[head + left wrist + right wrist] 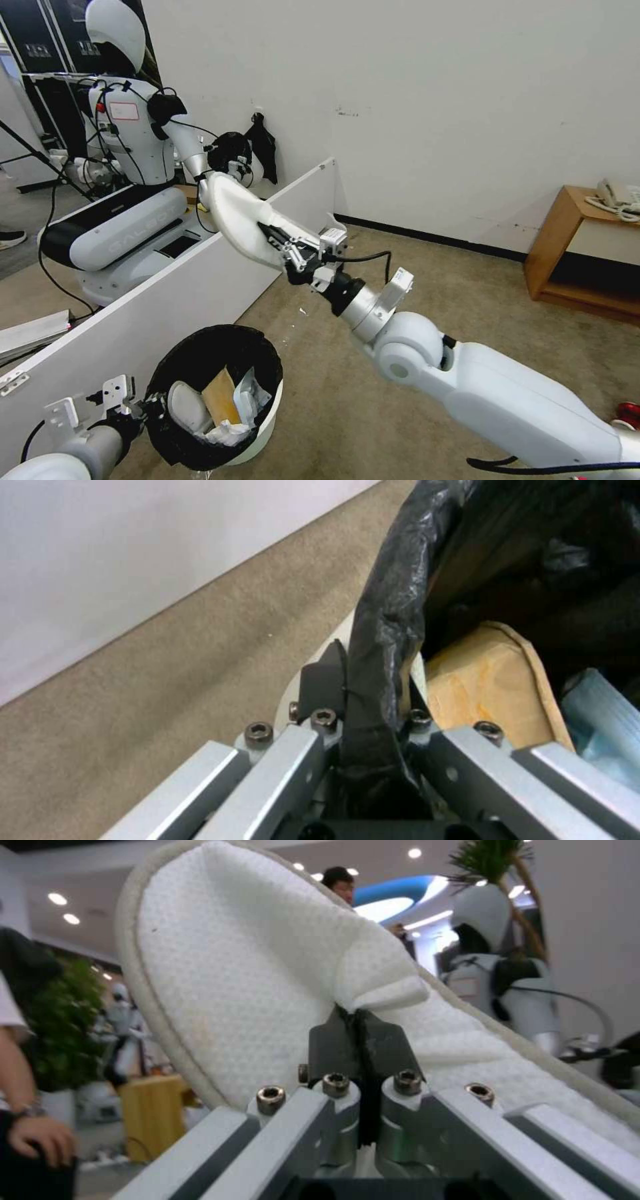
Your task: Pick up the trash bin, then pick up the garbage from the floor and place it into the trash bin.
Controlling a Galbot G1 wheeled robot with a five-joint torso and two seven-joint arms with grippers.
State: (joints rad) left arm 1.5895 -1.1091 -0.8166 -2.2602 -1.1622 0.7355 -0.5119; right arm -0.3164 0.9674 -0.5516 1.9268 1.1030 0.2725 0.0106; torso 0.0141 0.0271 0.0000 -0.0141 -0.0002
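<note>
My left gripper (148, 405) is shut on the black-bagged rim of the trash bin (257, 437), held low at the left; the pinched bag rim (380, 645) runs between its closed fingers. Inside the bin lie a white slipper (187, 407), a brown cardboard scrap (220, 397) and crumpled white tissues (230, 433); the cardboard scrap (493, 680) sits just past the rim. My right gripper (293, 257) is shut on a second white slipper (243, 220), held up in the air above and beyond the bin. Its fingers pinch a fold of the slipper (267, 970).
A white partition board (167, 293) runs diagonally along the left, with another robot (133, 133) behind it. A wooden side table (580, 253) with a phone stands at the right wall. A red item (628, 412) lies on the carpet at the far right edge.
</note>
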